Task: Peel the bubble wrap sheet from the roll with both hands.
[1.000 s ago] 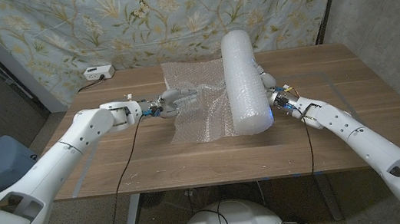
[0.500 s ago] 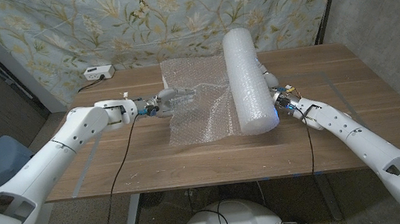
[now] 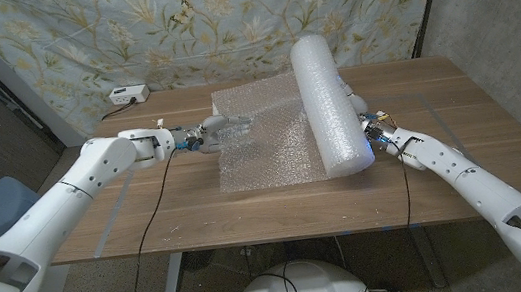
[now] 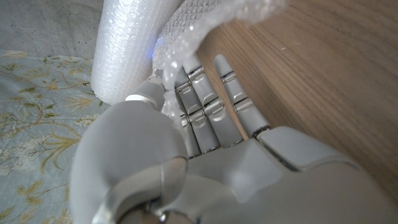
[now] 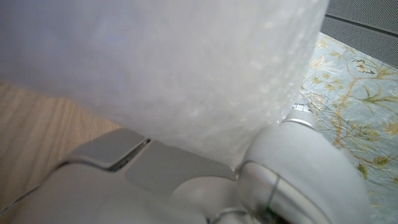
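A thick white bubble wrap roll (image 3: 327, 107) lies on the wooden table (image 3: 436, 103), running from the back toward the front edge. A loose sheet (image 3: 264, 135) spreads from the roll toward the robot's left. My left hand (image 3: 221, 131) pinches the sheet's left edge between thumb and fingers; the left wrist view shows the sheet (image 4: 193, 37) caught above the fingers (image 4: 208, 109), with the roll (image 4: 127, 43) beyond. My right hand (image 3: 360, 118) presses against the roll's right side, mostly hidden behind it. In the right wrist view the roll (image 5: 155, 62) sits right against the hand (image 5: 161, 180).
A white power strip (image 3: 129, 94) sits at the table's back left corner. A black cable (image 3: 161, 194) hangs from the left arm across the table's front. A floral cloth (image 3: 174, 26) hangs behind. Bare wood lies to the right of the roll.
The left hand has drawn the sheet's edge further left, stretching it flatter. The roll has shifted slightly right and its near end toward the front edge, with the right hand against it.
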### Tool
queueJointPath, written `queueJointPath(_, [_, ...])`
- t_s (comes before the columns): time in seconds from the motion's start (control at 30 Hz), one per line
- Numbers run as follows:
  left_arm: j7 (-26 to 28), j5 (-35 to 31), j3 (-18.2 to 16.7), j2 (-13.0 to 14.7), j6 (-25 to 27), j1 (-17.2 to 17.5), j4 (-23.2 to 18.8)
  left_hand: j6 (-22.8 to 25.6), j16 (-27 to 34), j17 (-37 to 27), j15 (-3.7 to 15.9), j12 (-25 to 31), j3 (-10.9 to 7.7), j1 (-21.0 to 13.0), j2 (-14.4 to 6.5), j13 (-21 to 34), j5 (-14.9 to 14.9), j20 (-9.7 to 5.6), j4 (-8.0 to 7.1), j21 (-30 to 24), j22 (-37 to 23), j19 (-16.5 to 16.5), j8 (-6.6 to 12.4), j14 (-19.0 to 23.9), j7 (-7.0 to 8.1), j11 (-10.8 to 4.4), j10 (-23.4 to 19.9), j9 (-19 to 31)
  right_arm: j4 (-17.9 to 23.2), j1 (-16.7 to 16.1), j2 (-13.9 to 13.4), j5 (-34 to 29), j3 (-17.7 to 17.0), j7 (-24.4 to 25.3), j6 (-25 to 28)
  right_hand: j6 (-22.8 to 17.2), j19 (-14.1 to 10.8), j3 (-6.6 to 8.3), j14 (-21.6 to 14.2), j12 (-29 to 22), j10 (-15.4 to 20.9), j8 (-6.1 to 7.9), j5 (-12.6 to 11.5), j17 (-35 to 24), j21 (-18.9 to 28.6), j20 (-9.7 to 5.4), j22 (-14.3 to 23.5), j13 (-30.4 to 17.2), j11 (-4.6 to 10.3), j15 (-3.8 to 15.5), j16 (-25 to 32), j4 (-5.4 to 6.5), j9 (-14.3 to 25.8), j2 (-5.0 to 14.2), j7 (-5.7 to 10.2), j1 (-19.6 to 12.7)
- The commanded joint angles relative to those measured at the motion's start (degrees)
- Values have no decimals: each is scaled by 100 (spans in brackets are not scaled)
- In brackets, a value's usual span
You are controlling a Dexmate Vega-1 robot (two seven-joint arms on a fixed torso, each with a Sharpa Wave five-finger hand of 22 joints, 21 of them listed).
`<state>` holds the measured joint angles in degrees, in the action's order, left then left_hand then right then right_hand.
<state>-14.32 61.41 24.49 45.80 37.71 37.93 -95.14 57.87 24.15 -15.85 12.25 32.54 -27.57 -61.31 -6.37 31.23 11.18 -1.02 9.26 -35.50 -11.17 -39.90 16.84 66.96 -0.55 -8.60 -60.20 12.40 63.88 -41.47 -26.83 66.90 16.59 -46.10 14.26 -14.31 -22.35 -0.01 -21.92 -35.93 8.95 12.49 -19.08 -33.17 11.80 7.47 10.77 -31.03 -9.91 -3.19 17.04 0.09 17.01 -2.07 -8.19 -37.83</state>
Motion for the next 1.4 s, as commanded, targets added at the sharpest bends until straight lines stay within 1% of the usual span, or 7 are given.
queueJointPath(0.03, [-73, 38, 19, 29, 57, -26, 15, 92, -23, -10, 16, -4, 30, -82, 3, 17, -23, 13, -1, -42, -18, 33, -7, 21, -123, -80, -106, 32, 130, -108, -129, 77, -66, 172, 220, 28, -6, -58, 11, 29, -2, -16, -53, -8, 37, 29, 31, 2, -49, -26, -27, 6, 7, -13, -5, 61])
queueJointPath(0.3, [-67, 73, 27, -1, 85, -23, 33, 86, -31, -15, 21, -16, 31, -86, 6, 18, -23, 12, 2, -62, -17, 41, -17, 28, -119, -95, -113, 37, 210, -178, -231, 179, -96, 295, 471, 35, -24, -79, 12, 60, 9, -14, -81, -5, 49, 43, 30, 23, -65, -32, -28, 19, -2, -8, -11, 76])
queueJointPath(0.43, [-35, 85, 27, -18, 92, -16, 41, 101, -34, -22, 26, -16, 32, -91, 8, 23, -23, 10, 6, -75, -16, 41, -14, 28, -127, -100, -125, 40, 190, -177, -251, 187, -104, 283, 488, 43, -34, -94, 12, 76, 20, -15, -97, -3, 56, 58, 30, 36, -76, -42, -29, 32, -8, -2, -17, 94])
queueJointPath(0.73, [-21, 43, 83, -61, 121, -82, 53, 99, -45, -28, 23, -32, 31, -93, 2, 31, -22, 9, 3, -94, -14, 52, -25, 28, -126, -94, -117, 41, -11, -57, -224, 143, -78, 102, 451, 51, -28, -150, 21, 122, 5, -13, -134, 1, 59, 78, 30, 49, -116, -63, -35, 68, -21, -21, -28, 159])
queueJointPath(0.93, [-9, 3, 118, -68, 151, -131, 37, 106, -48, -34, 21, -36, 33, -93, 3, 40, -23, 7, 2, -110, -13, 55, -28, 36, -119, -87, -121, 44, -133, 2, -203, 111, -82, -20, 400, 44, -36, -251, 25, 162, 17, -6, -179, 8, 67, 150, 29, 55, -177, -163, -41, 129, -39, -75, -70, 286])
queueJointPath(1.07, [5, -38, 139, -61, 158, -150, 7, 109, -53, -35, 20, -42, 35, -91, 7, 36, -23, 5, 2, -119, -12, 56, -31, 39, -120, -92, -128, 45, -214, 36, -188, 90, -85, -105, 368, 39, -25, -287, 34, 179, 13, -2, -196, 13, 65, 154, 29, 57, -179, -161, -47, 152, -45, -92, -74, 332])
queueJointPath(1.4, [96, -68, 114, 44, 246, -162, -163, 110, -69, -38, 14, -58, 37, -83, 7, 38, -24, 3, -4, -140, -10, 72, -40, 37, -127, -94, -132, 48, -495, 116, -40, 36, -106, -365, 162, -17, -1, -369, 61, 229, 1, 24, -252, 20, 61, 164, 28, 63, -189, -178, -61, 198, -63, -122, -45, 415])
